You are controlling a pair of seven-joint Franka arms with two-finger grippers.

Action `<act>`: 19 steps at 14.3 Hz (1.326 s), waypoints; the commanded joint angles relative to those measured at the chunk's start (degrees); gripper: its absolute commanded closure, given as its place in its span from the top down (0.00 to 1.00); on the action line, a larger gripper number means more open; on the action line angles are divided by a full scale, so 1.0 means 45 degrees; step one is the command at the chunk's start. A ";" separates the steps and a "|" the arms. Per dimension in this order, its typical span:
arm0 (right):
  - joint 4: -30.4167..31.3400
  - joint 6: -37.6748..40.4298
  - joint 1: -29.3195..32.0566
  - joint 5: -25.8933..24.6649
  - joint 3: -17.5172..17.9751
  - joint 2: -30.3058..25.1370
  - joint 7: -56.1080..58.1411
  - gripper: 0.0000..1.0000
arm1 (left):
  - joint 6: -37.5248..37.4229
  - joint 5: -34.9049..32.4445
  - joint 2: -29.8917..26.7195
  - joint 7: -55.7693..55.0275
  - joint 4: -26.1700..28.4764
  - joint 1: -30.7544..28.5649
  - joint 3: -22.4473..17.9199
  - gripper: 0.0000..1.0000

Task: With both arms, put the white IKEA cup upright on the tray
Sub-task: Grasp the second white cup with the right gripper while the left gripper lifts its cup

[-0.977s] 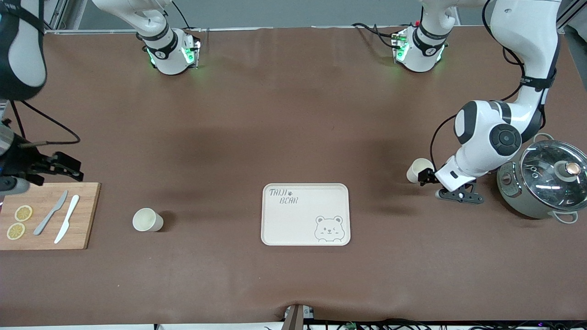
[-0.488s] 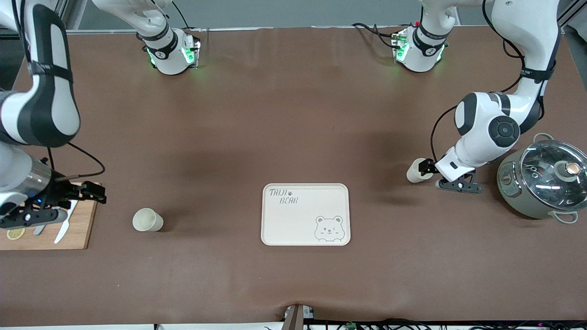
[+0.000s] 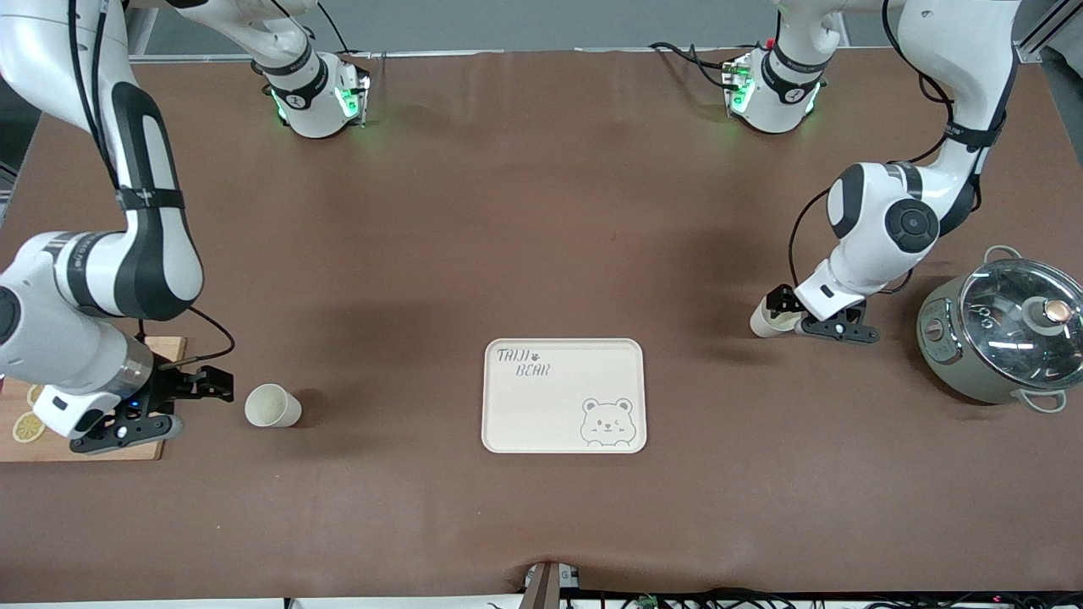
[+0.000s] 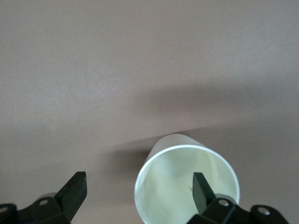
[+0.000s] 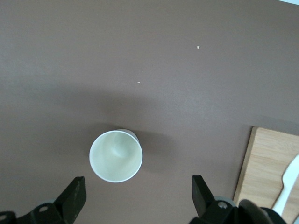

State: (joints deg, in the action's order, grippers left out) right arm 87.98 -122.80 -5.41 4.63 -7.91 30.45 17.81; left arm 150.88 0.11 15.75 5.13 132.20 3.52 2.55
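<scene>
Jaws parted, the left gripper [image 3: 780, 309] straddled one white cup's [image 3: 766, 320] rim; the right gripper [image 3: 211, 389], also wide, hovered beside another cup [image 3: 271, 406]. The tray [image 3: 563, 396] lay between on brown table [image 3: 541, 237], flanked by pot [image 3: 1003, 338] and cutting board [image 3: 17, 423].

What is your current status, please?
Both pincers open: left at one cup, right beside another cup. Tray bare. Nothing in the way.

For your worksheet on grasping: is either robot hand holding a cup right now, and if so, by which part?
Nothing is held. The left hand is open, one finger inside the rim of the cup near the pot. The right hand is open above the other cup.
</scene>
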 commanded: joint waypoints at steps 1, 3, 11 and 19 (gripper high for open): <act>0.1247 -0.1533 0.0146 0.0241 0.0078 -0.0184 0.0865 1.00 | 0.0494 -0.0043 0.0072 0.0305 0.0252 -0.0118 0.0018 1.00; 0.1756 -0.2258 0.0166 0.0241 0.0078 -0.0165 0.1140 1.00 | 0.0727 -0.0043 0.0170 0.0344 0.0271 -0.0215 0.0018 1.00; 0.1895 -0.2865 0.0186 0.0628 0.0156 0.0420 0.1648 1.00 | 0.0905 -0.0256 -0.0063 0.1067 0.0408 -0.0586 0.0018 0.02; 0.1895 -0.4018 0.0147 0.0729 0.0176 0.1377 0.1941 1.00 | 0.1100 -0.0610 -0.0103 -0.0005 0.0370 -0.0490 0.0038 0.00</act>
State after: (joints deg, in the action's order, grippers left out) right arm 96.65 -139.76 -5.14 6.56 -7.59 36.14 25.02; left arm 155.10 -1.21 16.06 7.58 133.12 1.30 2.69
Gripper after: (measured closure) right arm 0.000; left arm 0.938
